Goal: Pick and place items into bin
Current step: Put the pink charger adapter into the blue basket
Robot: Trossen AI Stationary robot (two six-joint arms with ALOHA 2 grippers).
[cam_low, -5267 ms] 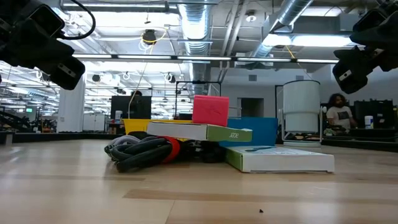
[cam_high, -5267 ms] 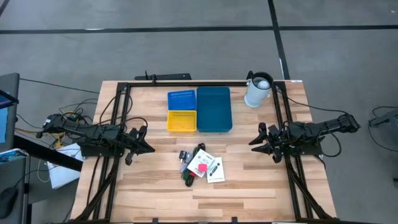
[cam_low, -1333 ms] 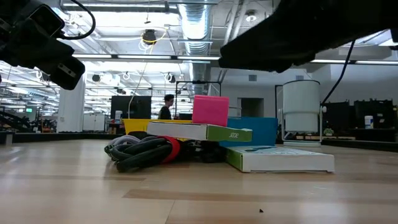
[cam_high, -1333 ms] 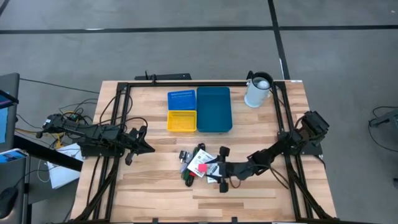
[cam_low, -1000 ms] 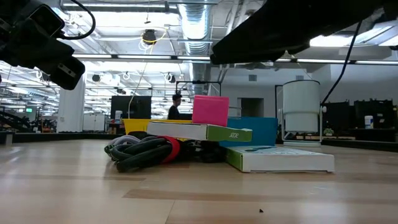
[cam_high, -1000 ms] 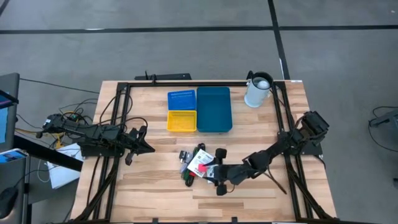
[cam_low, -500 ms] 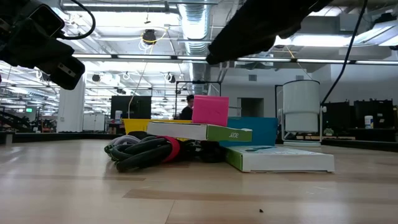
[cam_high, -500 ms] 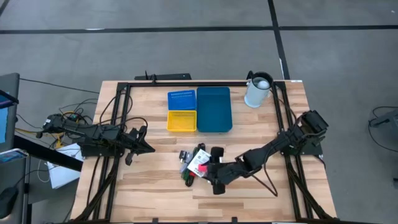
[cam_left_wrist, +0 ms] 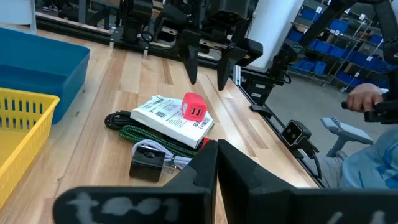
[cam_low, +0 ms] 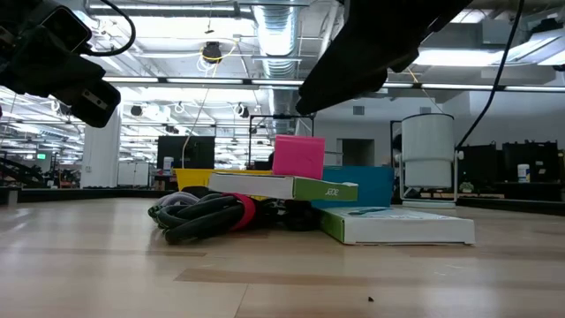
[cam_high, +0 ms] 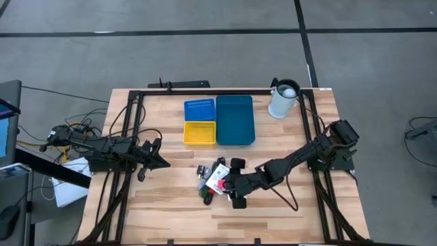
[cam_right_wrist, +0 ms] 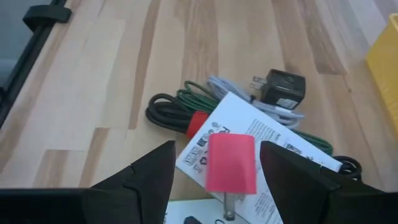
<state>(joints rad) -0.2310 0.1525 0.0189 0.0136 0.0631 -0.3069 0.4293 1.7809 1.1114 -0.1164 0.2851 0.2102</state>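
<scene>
A: What's changed? The left claw (cam_high: 156, 156) hangs at nine o'clock above the tabletop (cam_high: 171, 212), pinched shut, empty.

B: The right claw (cam_high: 234, 183) has swung in from three o'clock and now hangs over the pile, spread wide around the pink charger (cam_right_wrist: 231, 163) (nothing gripped yet). A first pick looks close.

A: Count?

B: One pink charger, two white boxes (cam_high: 235, 186), one green cable (cam_right_wrist: 180, 113), one black adapter (cam_right_wrist: 282, 89), all central; three bins (cam_high: 235, 120) at twelve.
</scene>
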